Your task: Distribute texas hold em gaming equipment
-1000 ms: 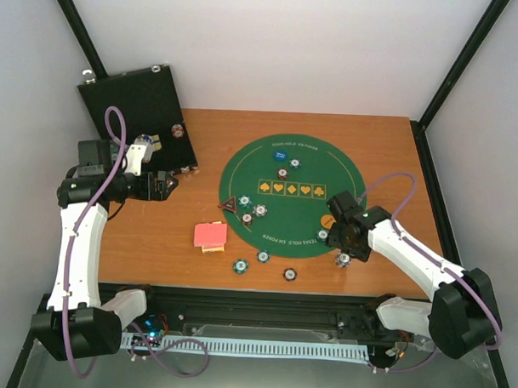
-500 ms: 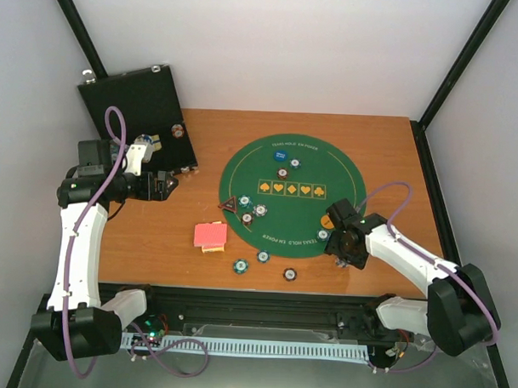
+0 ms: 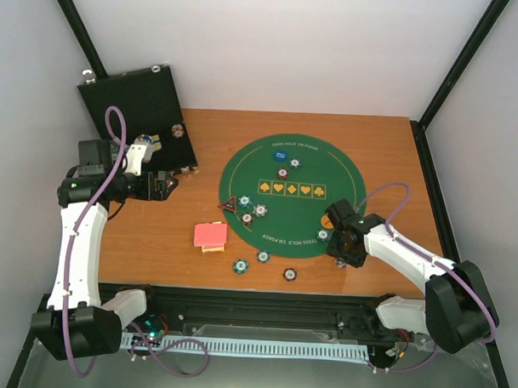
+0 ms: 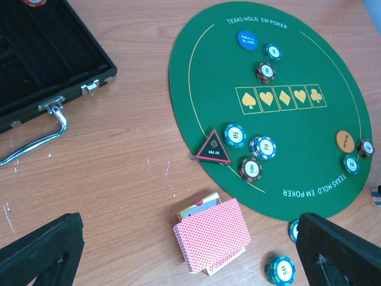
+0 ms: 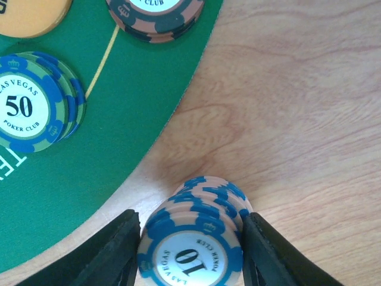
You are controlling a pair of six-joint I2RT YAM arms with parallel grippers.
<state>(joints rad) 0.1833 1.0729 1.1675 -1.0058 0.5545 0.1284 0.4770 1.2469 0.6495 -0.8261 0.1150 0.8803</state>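
My right gripper [image 3: 345, 251] is down at the near right rim of the green felt mat [image 3: 292, 214]. In the right wrist view its fingers [image 5: 119, 250] press both sides of a small tilted stack of blue-and-peach "10" chips [image 5: 193, 253] that rests on the wood just off the mat. A teal "50" stack [image 5: 27, 107], a brown chip [image 5: 156, 15] and the orange button [image 5: 30, 15] lie on the mat beside it. My left gripper [image 3: 167, 186] is open and empty, high over the wood left of the mat. The red-backed cards [image 4: 214, 241] lie below it.
An open black case [image 3: 134, 104] stands at the back left with its handle [image 4: 36, 140] toward the front. A dark triangular marker [image 4: 213, 148], a blue button [image 4: 246, 39] and several chips lie on the mat. Loose teal chips [image 3: 239, 266] lie near the front edge.
My right gripper has moved toward the front edge and down over the chip stack beside the mat, which now sits between its fingers. The left arm has not moved.
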